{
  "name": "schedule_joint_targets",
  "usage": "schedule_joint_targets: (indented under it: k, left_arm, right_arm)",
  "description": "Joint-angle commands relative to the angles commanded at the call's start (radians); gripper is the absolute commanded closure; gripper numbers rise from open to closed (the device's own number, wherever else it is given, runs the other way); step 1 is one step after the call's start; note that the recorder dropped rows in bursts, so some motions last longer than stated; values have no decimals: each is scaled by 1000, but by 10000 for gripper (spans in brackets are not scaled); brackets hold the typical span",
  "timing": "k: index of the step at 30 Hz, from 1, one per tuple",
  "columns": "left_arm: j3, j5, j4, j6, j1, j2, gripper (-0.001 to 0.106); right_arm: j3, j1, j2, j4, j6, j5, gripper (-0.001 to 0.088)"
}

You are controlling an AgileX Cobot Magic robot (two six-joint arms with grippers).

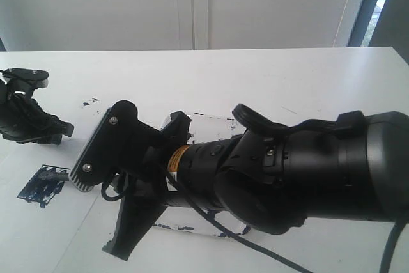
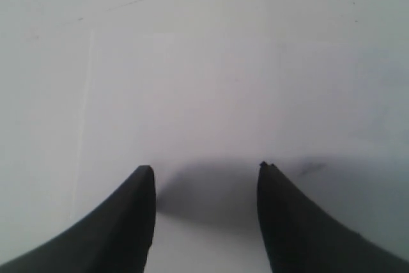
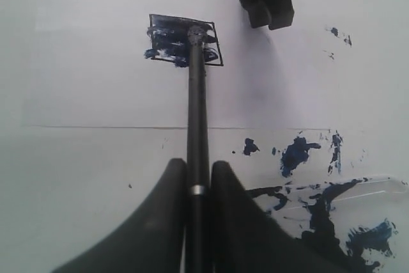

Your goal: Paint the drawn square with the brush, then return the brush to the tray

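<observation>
A white table (image 1: pixel 268 75) stands in front of a plain white wall (image 1: pixel 115 4). A sheet of white paper (image 3: pixel 89 75) lies on the table. The square (image 3: pixel 167 43) is drawn on the paper. Much of it is filled with dark blue paint, with some white gaps. The right fingers (image 3: pixel 181 177) are pinched narrow around the brush (image 3: pixel 197 113) and hold its long black stick. The tip of the brush sits on the square, near one side of it. The tray (image 3: pixel 377 190) lies just past the edge of the paper, close to the right fingers, and it has dark blue blots in it. More blue spots lie between the paper's edge and the tray. The left fingers (image 2: pixel 142 196) are spread wide and hold nothing, and they hang over a bare white surface. Seen from the other arm's camera, they are near the square but not touching it
</observation>
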Motion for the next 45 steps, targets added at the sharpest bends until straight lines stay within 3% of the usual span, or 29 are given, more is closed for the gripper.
schedule_joint_targets:
  k: [9,36,45]
  left_arm:
    - [2,2,0,0,0,0,517]
    - [2,28,-74,-1,0,48,517]
    - [2,28,-74,3,0,48,517]
  right_arm:
    - [0,0,-46,0,0,-6,868]
    - [0,2,0,0,2,81,868]
    - [0,62,-8,0,6,94,868]
